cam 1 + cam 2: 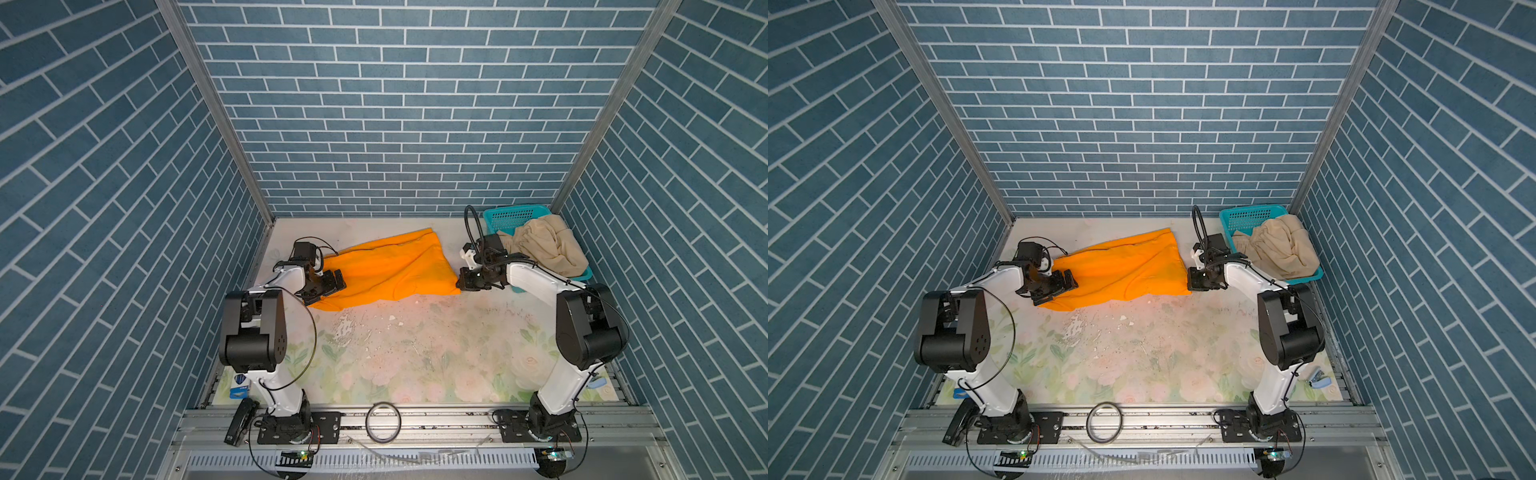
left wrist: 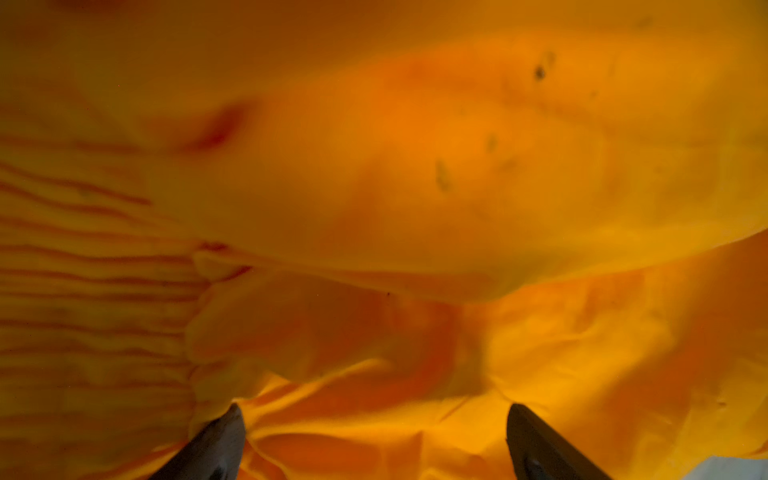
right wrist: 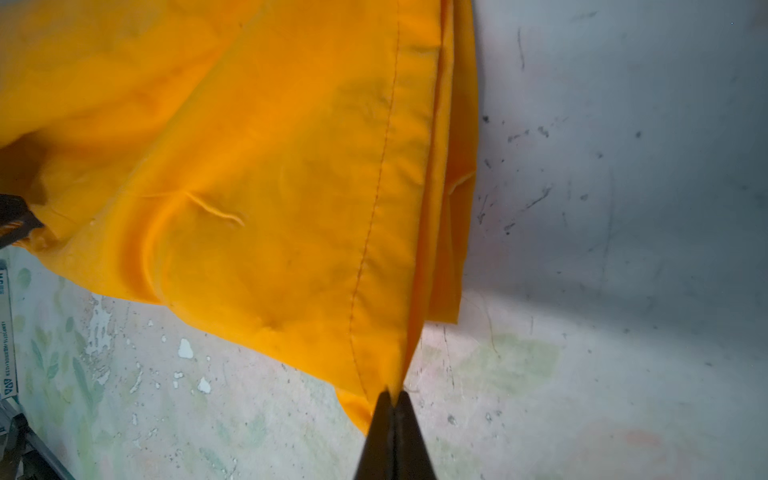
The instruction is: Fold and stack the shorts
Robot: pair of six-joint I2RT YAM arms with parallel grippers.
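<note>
The orange shorts point(image 1: 390, 270) point(image 1: 1125, 270) lie spread across the back of the floral mat. Their gathered waistband point(image 2: 95, 291) points to the left arm. My left gripper point(image 1: 332, 282) point(image 1: 1065, 284) point(image 2: 376, 415) rests on that waistband end, open, with cloth bunched between its wide-apart fingertips point(image 2: 232, 424). My right gripper point(image 1: 461, 282) point(image 1: 1190, 282) point(image 3: 392, 395) is shut on the near right hem corner of the orange shorts point(image 3: 270, 187). The beige shorts point(image 1: 544, 245) point(image 1: 1279, 249) sit crumpled in the basket, spilling over its rim.
The teal perforated basket point(image 1: 511, 210) point(image 1: 1246, 212) stands in the back right corner, just behind the right arm. A black ring point(image 1: 383, 423) lies on the front rail. A small blue tool point(image 1: 1318, 380) lies at the mat's right edge. Brick-patterned walls close in three sides.
</note>
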